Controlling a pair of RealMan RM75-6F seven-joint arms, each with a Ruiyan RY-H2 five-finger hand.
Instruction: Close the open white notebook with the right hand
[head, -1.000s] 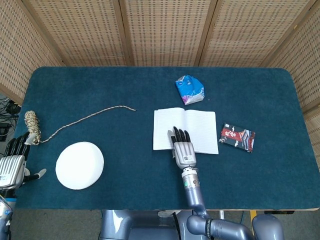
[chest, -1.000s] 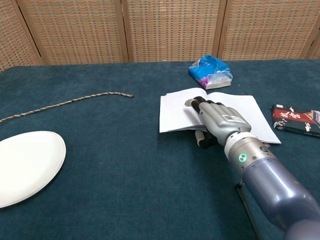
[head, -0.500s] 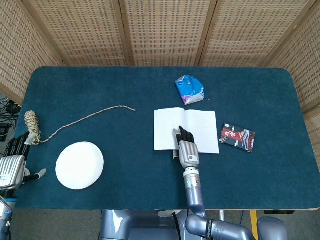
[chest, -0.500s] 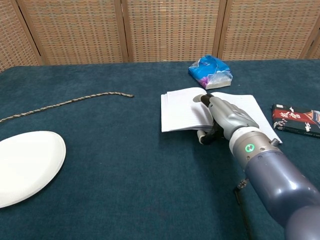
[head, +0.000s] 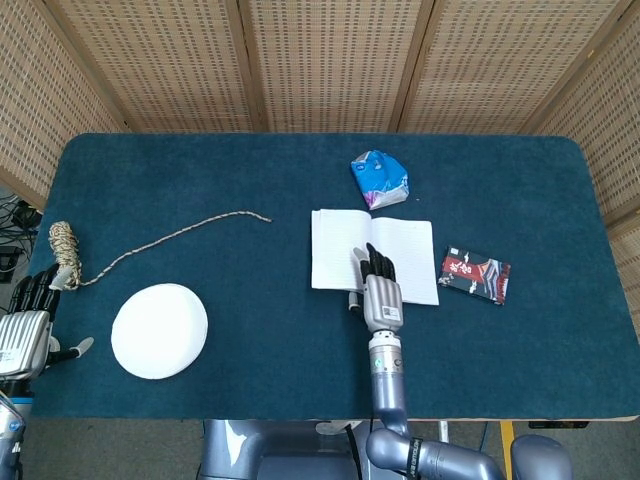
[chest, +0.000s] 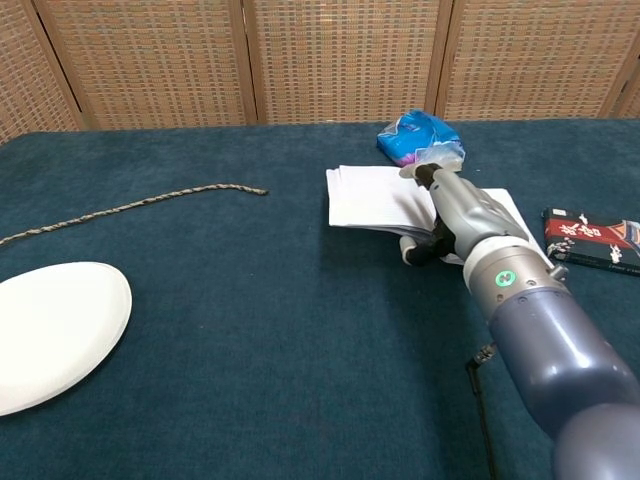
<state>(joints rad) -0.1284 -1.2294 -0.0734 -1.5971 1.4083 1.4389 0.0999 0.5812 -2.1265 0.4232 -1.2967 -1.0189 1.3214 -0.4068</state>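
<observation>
The white notebook (head: 335, 250) lies open in the middle of the blue table, its lined right page (head: 415, 255) flat. My right hand (head: 380, 285) reaches over its near edge at the spine. In the chest view the right hand (chest: 465, 215) holds the left half of the notebook (chest: 370, 195), fingers on top and thumb underneath, and that half is raised off the cloth and tilted. My left hand (head: 25, 320) hangs at the table's left edge, fingers spread, holding nothing.
A blue plastic bag (head: 378, 178) lies just behind the notebook. A red and black packet (head: 474, 273) sits to its right. A white plate (head: 159, 330) lies at the near left, with a rope (head: 170, 237) running from a coil (head: 64, 245) toward the middle.
My right hand has moved rightward and farther over the notebook. The left half of the notebook has come up off the table and shifted right with it. The left hand is unmoved.
</observation>
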